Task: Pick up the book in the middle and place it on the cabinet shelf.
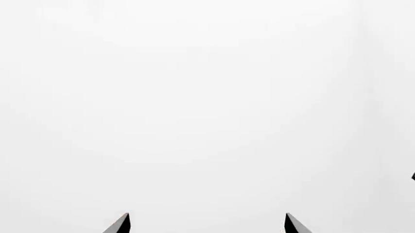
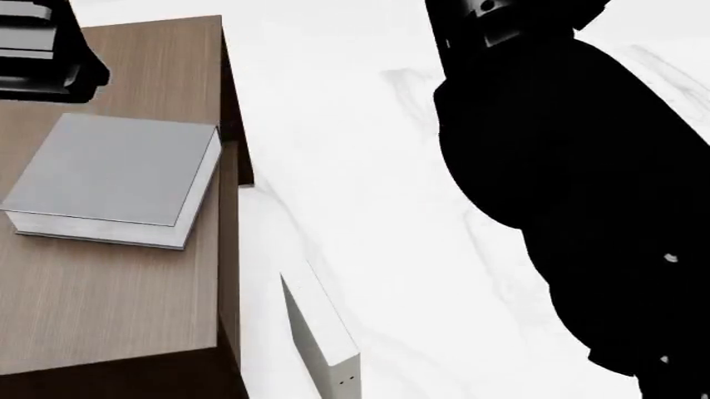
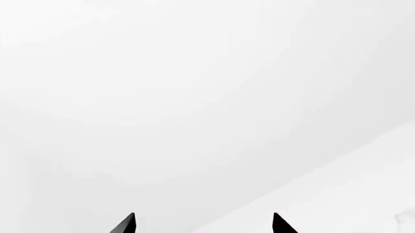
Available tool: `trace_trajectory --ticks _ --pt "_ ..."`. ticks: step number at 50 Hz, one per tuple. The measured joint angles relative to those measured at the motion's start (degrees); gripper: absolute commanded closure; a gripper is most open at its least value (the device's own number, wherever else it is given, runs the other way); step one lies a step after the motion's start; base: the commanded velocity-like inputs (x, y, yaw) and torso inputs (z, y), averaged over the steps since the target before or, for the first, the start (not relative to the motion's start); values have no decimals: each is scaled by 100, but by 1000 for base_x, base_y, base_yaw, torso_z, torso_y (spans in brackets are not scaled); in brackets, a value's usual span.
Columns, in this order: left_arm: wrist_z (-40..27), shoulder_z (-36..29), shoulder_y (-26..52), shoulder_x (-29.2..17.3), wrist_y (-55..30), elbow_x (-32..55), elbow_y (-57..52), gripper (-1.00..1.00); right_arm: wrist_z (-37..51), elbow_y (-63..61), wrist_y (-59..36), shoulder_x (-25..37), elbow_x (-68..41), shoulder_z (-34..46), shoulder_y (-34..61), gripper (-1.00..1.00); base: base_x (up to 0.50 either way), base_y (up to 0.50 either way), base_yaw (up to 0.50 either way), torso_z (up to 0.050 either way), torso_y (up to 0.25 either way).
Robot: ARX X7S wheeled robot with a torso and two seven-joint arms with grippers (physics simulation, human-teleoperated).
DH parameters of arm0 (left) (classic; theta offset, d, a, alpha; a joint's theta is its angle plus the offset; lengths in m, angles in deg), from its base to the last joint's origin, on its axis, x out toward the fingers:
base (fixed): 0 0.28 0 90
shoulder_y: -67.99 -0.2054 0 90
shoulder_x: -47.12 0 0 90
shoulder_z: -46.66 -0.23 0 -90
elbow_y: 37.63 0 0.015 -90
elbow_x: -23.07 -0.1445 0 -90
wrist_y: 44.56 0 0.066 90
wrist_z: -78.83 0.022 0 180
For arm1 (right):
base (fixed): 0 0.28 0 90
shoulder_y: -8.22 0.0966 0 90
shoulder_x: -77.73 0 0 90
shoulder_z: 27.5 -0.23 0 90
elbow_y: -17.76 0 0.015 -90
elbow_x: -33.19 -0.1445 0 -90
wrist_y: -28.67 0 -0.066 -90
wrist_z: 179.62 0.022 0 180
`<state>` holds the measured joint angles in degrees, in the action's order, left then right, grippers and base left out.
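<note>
Left gripper (image 1: 207, 224): my fingertips apart, nothing between them — only blank white ahead.
Right gripper (image 3: 204, 224): tips apart too, empty.
Book (image 2: 116, 179): grey, lying flat on the cabinet shelf (image 2: 111, 291), left of head frame, apart from both hands.
Nearer arm: left, I judge — its dark bulk sits upper left.
Obstacles: white book (image 2: 322, 332) on the white table (image 2: 367, 166), bottom centre; my right arm fills the right side.

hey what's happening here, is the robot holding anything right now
Nothing is held. The grey book lies flat on the brown cabinet top, apart from both arms. In the wrist views both the left gripper and the right gripper show spread fingers with only white surface between them. A white book stands on the white marble surface beside the cabinet.
</note>
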<state>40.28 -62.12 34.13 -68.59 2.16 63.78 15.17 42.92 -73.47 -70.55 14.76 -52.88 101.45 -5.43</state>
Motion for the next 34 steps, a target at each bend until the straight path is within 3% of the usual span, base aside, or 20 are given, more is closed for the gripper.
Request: trace_trajectory --ticks 16,34 --pt "690 -392 1944 390 265 -569 1722 -100 942 -152 -1108 469 2109 963 1761 -100 0 0 0 0 0" --pt "902 -857 2717 418 519 -1188 2164 -100 1496 -363 -1957 735 3315 1606 2641 -100 0 0 0 0 0"
